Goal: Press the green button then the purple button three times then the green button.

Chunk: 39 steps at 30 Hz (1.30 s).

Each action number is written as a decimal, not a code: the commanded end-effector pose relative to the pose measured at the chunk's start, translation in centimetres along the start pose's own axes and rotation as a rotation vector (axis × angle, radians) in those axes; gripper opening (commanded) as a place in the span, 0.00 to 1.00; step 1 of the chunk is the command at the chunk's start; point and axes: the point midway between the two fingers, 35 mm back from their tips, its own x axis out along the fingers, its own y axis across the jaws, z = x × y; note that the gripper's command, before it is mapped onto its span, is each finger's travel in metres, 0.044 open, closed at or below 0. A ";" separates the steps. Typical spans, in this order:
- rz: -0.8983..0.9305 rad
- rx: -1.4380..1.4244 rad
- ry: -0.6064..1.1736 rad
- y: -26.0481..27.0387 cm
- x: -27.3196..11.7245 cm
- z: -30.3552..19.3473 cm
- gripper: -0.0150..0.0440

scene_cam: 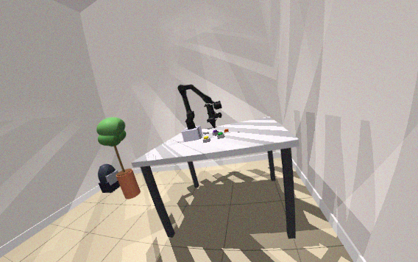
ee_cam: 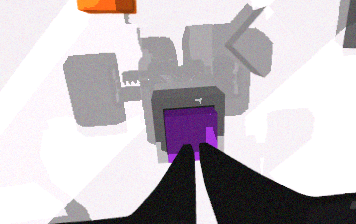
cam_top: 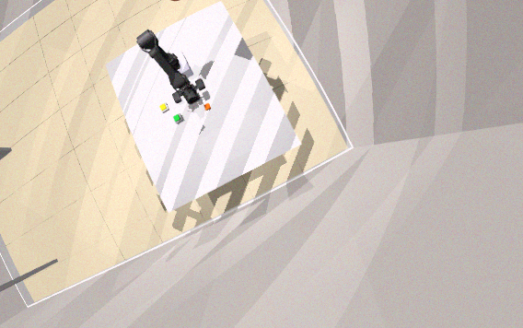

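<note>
On the white tabletop (scene_cam: pixel 257 141) we count three buttons in the exterior view: yellow (scene_cam: pixel 206 137), green (scene_cam: pixel 220 134) and purple (scene_cam: pixel 215 132). From the top, the arm (cam_top: pixel 166 69) hides the purple one, leaving two in sight. Only the wrist view shows the purple button (ee_cam: pixel 190 127) sitting in its grey housing (ee_cam: pixel 187 100), with the claw (ee_cam: pixel 197 152) pressed together, gripping nothing, its tips over the button's near edge.

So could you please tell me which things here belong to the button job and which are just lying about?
Job:
- green button
- purple button
- gripper, shut and empty, over the purple button

Lying about:
- yellow button
- orange block
- potted plant
</note>
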 end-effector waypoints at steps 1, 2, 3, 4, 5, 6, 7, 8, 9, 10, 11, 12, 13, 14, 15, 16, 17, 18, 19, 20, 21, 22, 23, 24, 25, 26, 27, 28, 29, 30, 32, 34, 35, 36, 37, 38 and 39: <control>-0.004 0.001 0.010 -0.1 0.8 -0.3 0.29; -0.004 0.001 0.010 -0.1 0.9 -0.2 0.29; -0.004 0.001 0.010 -0.1 1.1 -0.3 0.29; -0.004 0.001 0.010 -0.1 1.2 -0.3 0.29; -0.004 0.001 0.010 -0.1 1.4 -0.3 0.29; -0.004 0.001 0.011 -0.1 1.6 -0.3 0.29; -0.004 0.001 0.011 -0.1 1.7 -0.3 0.29; -0.004 0.001 0.011 -0.1 1.9 -0.3 0.29; -0.004 0.001 0.011 -0.1 2.0 -0.3 0.29; -0.004 0.001 0.011 -0.1 2.2 -0.3 0.29; -0.004 0.001 0.011 -0.1 2.3 -0.3 0.29; -0.004 0.001 0.011 -0.1 2.5 -0.3 0.29; -0.004 0.001 0.011 -0.1 2.7 -0.3 0.29; -0.004 0.001 0.011 -0.1 2.8 -0.3 0.29; -0.004 0.001 0.011 -0.1 2.9 -0.4 0.29; -0.004 0.001 0.011 -0.1 3.0 -0.4 0.29; -0.004 0.001 0.011 -0.1 3.0 -0.4 0.29; -0.004 0.001 0.011 -0.1 3.0 -0.4 0.29; -0.004 0.001 0.011 -0.1 3.0 -0.4 0.29; -0.004 0.001 0.011 -0.1 3.0 -0.4 0.29; -0.004 0.001 0.011 -0.1 3.0 -0.4 0.29; -0.004 0.001 0.011 -0.1 3.0 -0.4 0.29; -0.004 0.001 0.011 -0.1 3.0 -0.4 0.29; -0.004 0.001 0.011 -0.1 3.0 -0.4 0.29; -0.004 0.001 0.011 -0.1 3.0 -0.4 0.29; -0.004 0.001 0.011 -0.1 3.0 -0.4 0.29; -0.004 0.001 0.011 -0.1 3.0 -0.4 0.29; -0.004 0.001 0.011 -0.1 3.0 -0.4 0.29; -0.004 0.001 0.011 -0.1 3.0 -0.4 0.29; -0.004 0.001 0.011 -0.1 3.0 -0.4 0.29; -0.004 0.001 0.011 -0.1 3.0 -0.4 0.29; -0.004 0.001 0.011 -0.1 3.0 -0.4 0.29; 0.000 0.007 0.000 0.0 2.7 0.0 0.29; -0.001 0.006 0.002 0.0 2.1 0.0 0.29; -0.002 0.004 0.005 0.0 1.2 -0.1 0.29; -0.003 0.002 0.008 -0.1 0.3 -0.2 0.29; -0.004 0.001 0.010 -0.1 -0.3 -0.3 0.29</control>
